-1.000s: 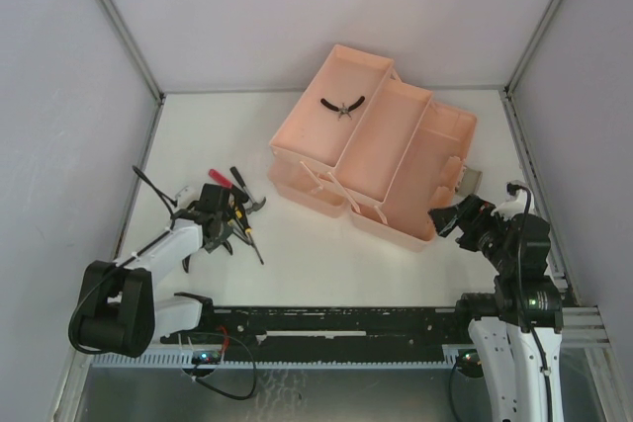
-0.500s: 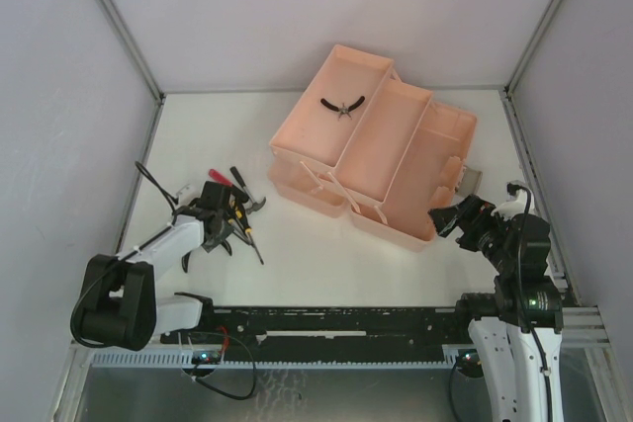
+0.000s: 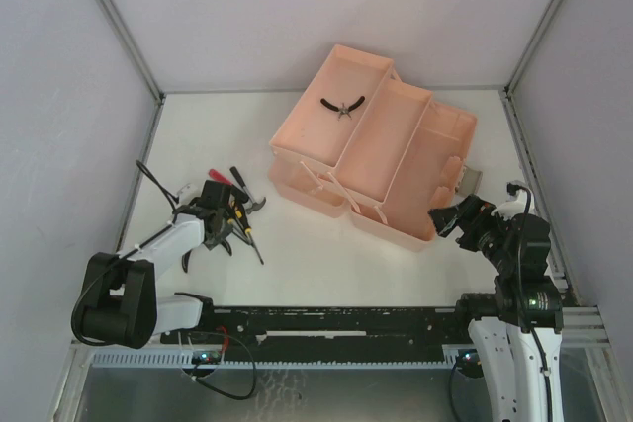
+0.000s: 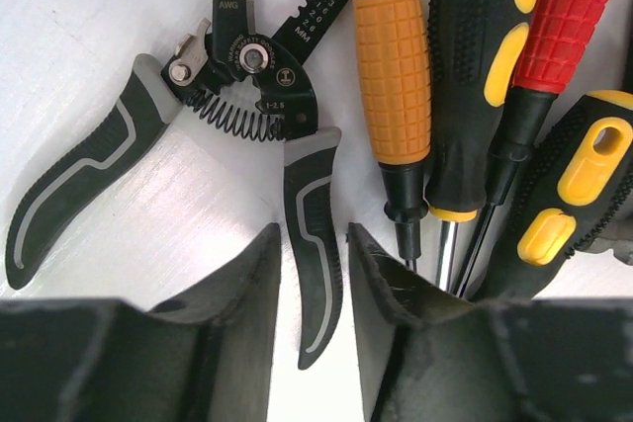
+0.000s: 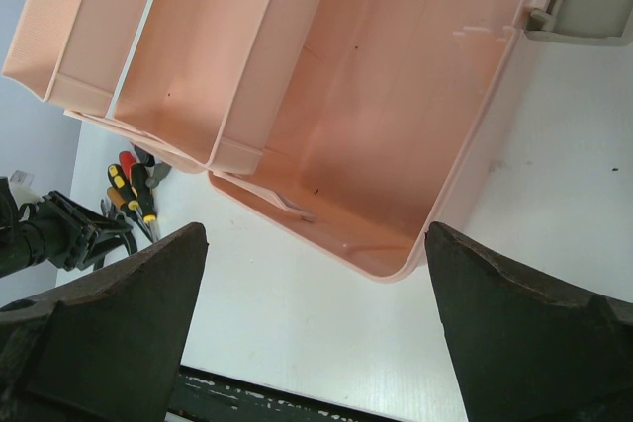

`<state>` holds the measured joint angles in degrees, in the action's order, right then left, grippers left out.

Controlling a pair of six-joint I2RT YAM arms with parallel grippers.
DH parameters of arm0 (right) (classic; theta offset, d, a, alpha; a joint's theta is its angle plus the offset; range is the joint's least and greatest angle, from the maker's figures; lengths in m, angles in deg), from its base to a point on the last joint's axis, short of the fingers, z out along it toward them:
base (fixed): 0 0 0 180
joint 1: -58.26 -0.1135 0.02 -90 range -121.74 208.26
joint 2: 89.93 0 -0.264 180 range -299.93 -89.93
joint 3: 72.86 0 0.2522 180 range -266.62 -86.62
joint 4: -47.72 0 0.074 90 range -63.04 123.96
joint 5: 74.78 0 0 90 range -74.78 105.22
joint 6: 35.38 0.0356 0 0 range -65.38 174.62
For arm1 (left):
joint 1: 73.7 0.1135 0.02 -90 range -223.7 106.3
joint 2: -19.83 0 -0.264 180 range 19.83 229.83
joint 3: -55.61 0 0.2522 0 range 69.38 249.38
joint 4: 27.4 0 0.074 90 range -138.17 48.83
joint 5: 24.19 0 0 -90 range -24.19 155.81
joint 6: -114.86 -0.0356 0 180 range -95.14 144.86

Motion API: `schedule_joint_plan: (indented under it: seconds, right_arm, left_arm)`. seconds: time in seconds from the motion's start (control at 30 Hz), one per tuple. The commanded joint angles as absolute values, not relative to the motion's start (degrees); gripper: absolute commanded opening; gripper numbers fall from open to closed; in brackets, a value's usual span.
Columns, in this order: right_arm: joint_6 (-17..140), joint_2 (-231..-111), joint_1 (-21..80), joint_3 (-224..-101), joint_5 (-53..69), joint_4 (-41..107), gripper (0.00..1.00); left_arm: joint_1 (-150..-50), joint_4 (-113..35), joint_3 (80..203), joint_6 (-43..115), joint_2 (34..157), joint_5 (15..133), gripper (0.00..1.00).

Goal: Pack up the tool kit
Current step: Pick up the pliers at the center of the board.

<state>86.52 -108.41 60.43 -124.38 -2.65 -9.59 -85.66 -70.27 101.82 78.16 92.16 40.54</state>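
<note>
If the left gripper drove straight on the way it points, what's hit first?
Likely the wire stripper's grey-black handle, lying between the left gripper's parted fingers, then the table under it. Depth is unclear.

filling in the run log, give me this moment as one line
left claw astride wire stripper handle, not clamped | right claw open, empty, near toolbox | pliers inside toolbox

The white worktop (image 3: 208,130) carries an open pink toolbox (image 3: 401,170) on its right side. On the left, grey-handled pliers (image 4: 247,96) and several screwdrivers (image 4: 394,76) lie side by side.
</note>
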Motion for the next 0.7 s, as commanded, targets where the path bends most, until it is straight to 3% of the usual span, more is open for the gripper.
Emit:
schedule_joint_plan:
  seconds: [0.0,0.23,0.5,0.57,0.67]
  right_arm:
    - [85.5,-108.2,60.6,-124.5,-2.1,-8.4,0.91]
    - [85.5,-108.2,60.6,-124.4,-2.1,-8.3,0.91]
    - [85.4,-108.5,60.6,-124.4,-2.1,-8.1,0.92]
    - [85.4,-108.6,60.6,-124.4,-2.2,-8.0,0.91]
    - [85.2,-108.8,60.6,-124.5,-2.3,-7.6,0.91]
  left_arm:
    - [-85.4,-69.6,101.3,78.4,91.9,43.4,0.34]
    - [-85.4,-69.5,100.9,79.3,91.5,43.6,0.30]
    - [-85.5,-69.7,101.1,79.2,91.7,43.8,0.36]
    - [-85.4,-69.5,100.8,79.3,91.5,43.8,0.31]
    - [-85.4,-69.3,100.3,79.5,90.7,43.2,0.04]
